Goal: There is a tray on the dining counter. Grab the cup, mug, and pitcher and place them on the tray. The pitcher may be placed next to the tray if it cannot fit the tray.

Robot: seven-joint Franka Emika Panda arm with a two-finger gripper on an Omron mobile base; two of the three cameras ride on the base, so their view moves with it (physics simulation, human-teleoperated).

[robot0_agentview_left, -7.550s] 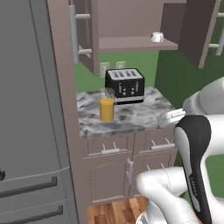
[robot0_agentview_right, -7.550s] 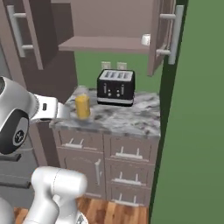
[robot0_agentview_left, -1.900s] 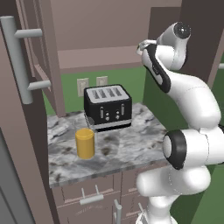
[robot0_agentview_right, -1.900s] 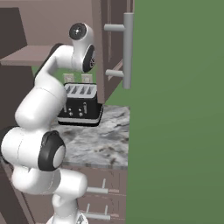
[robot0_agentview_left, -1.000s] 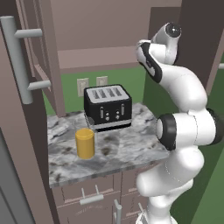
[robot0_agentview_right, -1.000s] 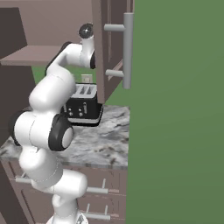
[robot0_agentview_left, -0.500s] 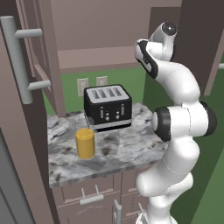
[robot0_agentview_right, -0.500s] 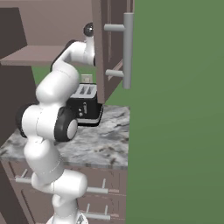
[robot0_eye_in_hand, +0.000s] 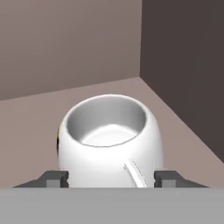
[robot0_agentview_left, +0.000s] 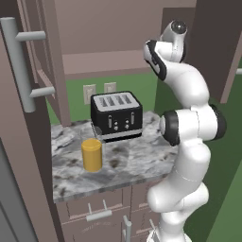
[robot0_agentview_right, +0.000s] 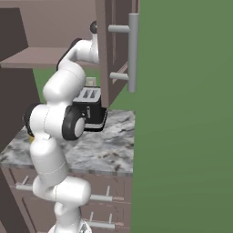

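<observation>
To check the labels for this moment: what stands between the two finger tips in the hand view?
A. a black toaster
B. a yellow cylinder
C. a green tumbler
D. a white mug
D: the hand view shows the white mug, its opening upward, sitting between the two dark tips on the cabinet shelf.

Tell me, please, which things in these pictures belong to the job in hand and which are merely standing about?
Part of the job:
- mug, white, on the cupboard shelf, between the fingertips of the claw
- pitcher, yellow-orange cylinder on the small marbled counter

Just standing about:
- black toaster behind the pitcher
- wall sockets
- open cupboard doors
</observation>
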